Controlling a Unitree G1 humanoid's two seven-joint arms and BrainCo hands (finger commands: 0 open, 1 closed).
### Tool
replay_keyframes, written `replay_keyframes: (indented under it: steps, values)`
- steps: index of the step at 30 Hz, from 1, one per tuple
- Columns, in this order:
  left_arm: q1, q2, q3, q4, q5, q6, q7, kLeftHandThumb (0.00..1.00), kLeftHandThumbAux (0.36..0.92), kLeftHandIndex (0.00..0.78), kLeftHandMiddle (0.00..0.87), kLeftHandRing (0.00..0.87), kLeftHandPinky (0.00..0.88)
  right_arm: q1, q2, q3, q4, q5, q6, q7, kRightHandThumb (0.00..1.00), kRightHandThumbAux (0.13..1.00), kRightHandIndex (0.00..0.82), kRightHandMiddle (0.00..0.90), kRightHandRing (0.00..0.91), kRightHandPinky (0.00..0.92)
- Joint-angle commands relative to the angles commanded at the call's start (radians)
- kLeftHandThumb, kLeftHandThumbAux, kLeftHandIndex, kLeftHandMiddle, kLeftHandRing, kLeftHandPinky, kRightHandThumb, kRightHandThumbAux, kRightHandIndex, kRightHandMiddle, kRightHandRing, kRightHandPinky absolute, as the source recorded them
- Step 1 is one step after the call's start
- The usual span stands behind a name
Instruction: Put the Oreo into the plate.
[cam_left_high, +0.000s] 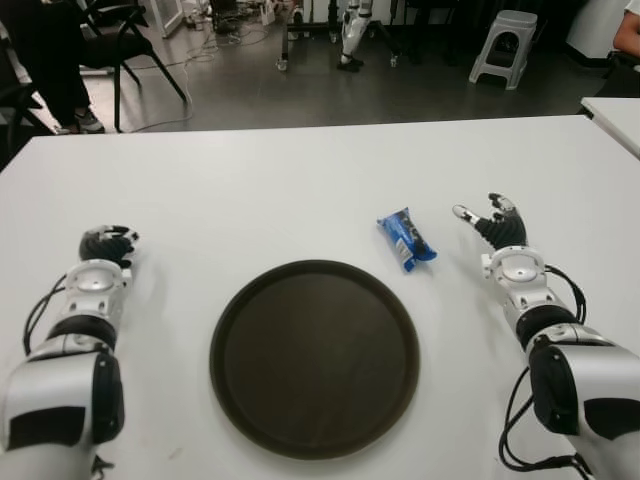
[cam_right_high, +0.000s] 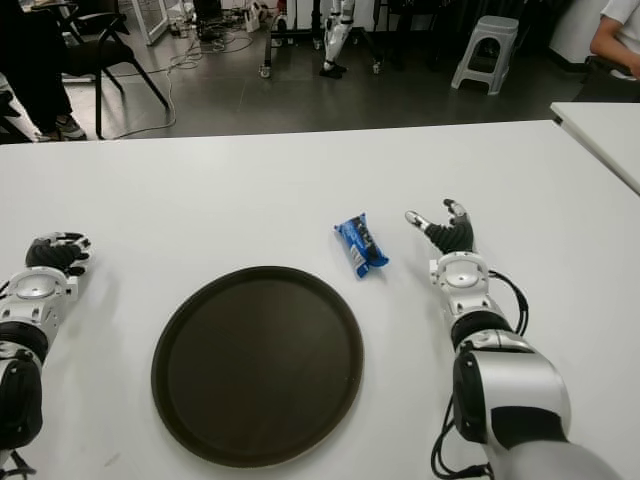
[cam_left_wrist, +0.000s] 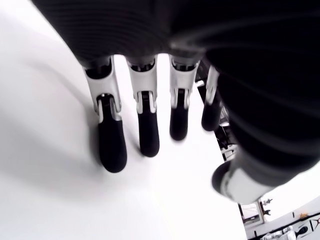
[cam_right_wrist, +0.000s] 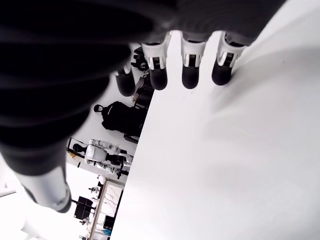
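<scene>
A blue Oreo packet (cam_left_high: 406, 239) lies flat on the white table (cam_left_high: 300, 180), just beyond the right rim of the round dark brown plate (cam_left_high: 314, 357). The plate holds nothing. My right hand (cam_left_high: 490, 222) shows a short way to the right of the packet, apart from it, with relaxed fingers (cam_right_wrist: 191, 70) that hold nothing. Far to the left of the plate is my left hand (cam_left_high: 108, 243), its fingers (cam_left_wrist: 111, 142) hanging loosely over bare table, also holding nothing.
The table's far edge runs across the upper part of the eye views. Beyond it are a grey stool (cam_left_high: 503, 45), chairs (cam_left_high: 120, 40) and a person's legs (cam_left_high: 55, 60). A second white table's corner (cam_left_high: 615, 115) shows at the right.
</scene>
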Motion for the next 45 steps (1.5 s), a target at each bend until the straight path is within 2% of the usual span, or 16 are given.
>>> replay_keyframes:
  steps: [6, 8, 19, 23, 28, 37, 45]
  values:
    - [-0.002, -0.001, -0.006, -0.001, 0.005, -0.001, -0.009, 0.682, 0.711, 0.415, 0.444, 0.443, 0.378, -0.001, -0.005, -0.003, -0.001, 0.001, 0.003, 0.015, 0.132, 0.620, 0.033, 0.033, 0.064, 0.144]
    - [-0.004, -0.001, -0.017, 0.000, 0.014, 0.008, -0.013, 0.680, 0.713, 0.411, 0.460, 0.474, 0.400, 0.000, -0.006, -0.004, -0.002, 0.002, 0.003, 0.023, 0.132, 0.620, 0.034, 0.074, 0.123, 0.212]
    - [-0.012, 0.001, -0.027, -0.002, 0.015, 0.020, -0.023, 0.686, 0.713, 0.410, 0.452, 0.484, 0.438, -0.002, -0.012, -0.005, -0.004, -0.001, -0.006, 0.030, 0.139, 0.638, 0.061, 0.125, 0.160, 0.232]
    - [-0.009, -0.001, -0.020, -0.002, 0.007, 0.017, -0.022, 0.688, 0.712, 0.409, 0.370, 0.401, 0.370, 0.003, -0.014, -0.009, -0.006, 0.003, -0.013, 0.042, 0.136, 0.627, 0.050, 0.114, 0.139, 0.193]
    - [-0.006, -0.007, -0.019, -0.005, 0.004, 0.013, -0.019, 0.689, 0.713, 0.408, 0.297, 0.313, 0.290, 0.006, -0.016, -0.016, -0.007, 0.009, -0.019, 0.058, 0.130, 0.626, 0.037, 0.111, 0.137, 0.187]
    - [-0.008, -0.012, -0.026, -0.011, 0.004, 0.010, -0.017, 0.689, 0.715, 0.407, 0.250, 0.255, 0.214, 0.004, -0.029, 0.001, -0.007, -0.012, -0.018, 0.048, 0.115, 0.635, 0.049, 0.073, 0.069, 0.083]
    - [-0.012, -0.020, -0.051, -0.012, 0.019, 0.017, -0.012, 0.684, 0.718, 0.403, 0.244, 0.257, 0.204, 0.007, -0.038, 0.014, -0.010, -0.020, -0.029, 0.029, 0.114, 0.681, 0.061, 0.087, 0.071, 0.067]
